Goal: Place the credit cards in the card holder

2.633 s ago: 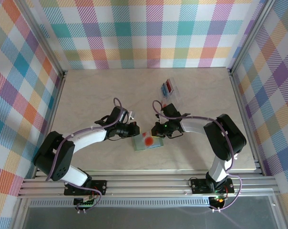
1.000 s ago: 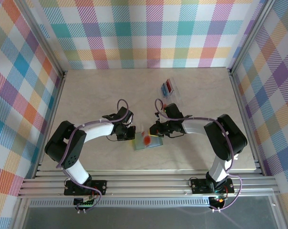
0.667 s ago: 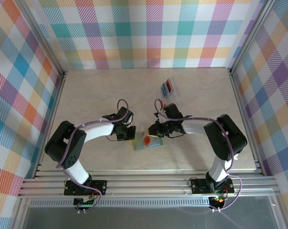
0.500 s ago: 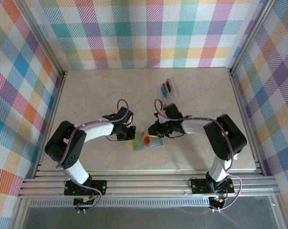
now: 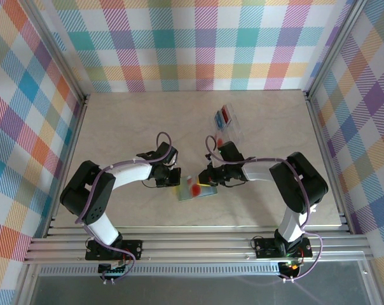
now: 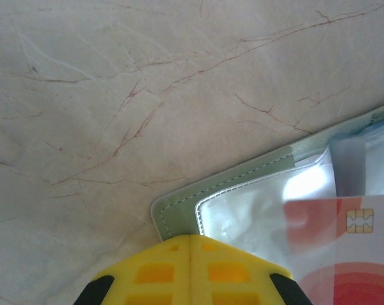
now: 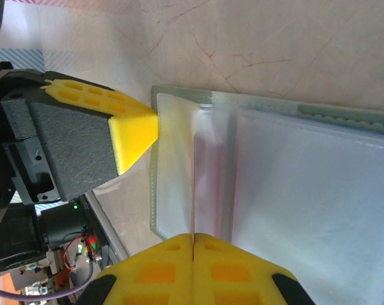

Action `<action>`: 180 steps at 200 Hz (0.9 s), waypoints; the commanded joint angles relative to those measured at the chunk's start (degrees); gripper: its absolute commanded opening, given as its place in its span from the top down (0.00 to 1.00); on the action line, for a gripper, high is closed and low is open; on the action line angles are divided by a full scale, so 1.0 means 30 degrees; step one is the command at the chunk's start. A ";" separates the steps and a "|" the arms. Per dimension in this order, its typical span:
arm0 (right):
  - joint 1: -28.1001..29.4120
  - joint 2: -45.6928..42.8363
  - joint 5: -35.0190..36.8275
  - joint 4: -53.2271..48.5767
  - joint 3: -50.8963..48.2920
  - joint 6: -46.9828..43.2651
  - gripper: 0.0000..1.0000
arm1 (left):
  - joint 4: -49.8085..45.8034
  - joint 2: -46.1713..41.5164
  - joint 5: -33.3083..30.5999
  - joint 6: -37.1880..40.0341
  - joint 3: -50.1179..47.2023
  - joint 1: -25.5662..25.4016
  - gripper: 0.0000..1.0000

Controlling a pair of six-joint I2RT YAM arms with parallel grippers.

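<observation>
Noting: left gripper, tips closed together, is pinning the left corner of the open card holder while right gripper is pinching the pale card edge-on at the holder's clear pocket; likely risk, card snagging the pocket lip and dragging the holder free

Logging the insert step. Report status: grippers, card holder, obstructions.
Left gripper shut, tips at card holder corner. Right gripper shut on pale card, edge-on over the open holder. Nothing in the way; clear rack stands apart.
</observation>
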 commanded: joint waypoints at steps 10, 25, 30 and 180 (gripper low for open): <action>-0.0243 -0.0120 -0.1541 0.1635 -0.0535 0.0528 1.00 | 0.0068 0.0924 -0.0956 0.0359 -0.0056 -0.0076 1.00; -0.0281 0.0130 -0.1930 0.1981 -0.0468 0.0666 1.00 | 0.0069 0.0941 -0.0868 0.0353 -0.0051 -0.0076 1.00; -0.0277 0.0237 -0.2011 0.2039 -0.0415 0.0724 1.00 | 0.0093 0.0966 -0.0847 0.0365 -0.0048 -0.0091 1.00; 0.0067 0.2124 -0.0614 0.2522 0.1052 0.1950 1.00 | 0.0144 0.0880 -0.0736 0.0322 -0.0098 -0.0077 1.00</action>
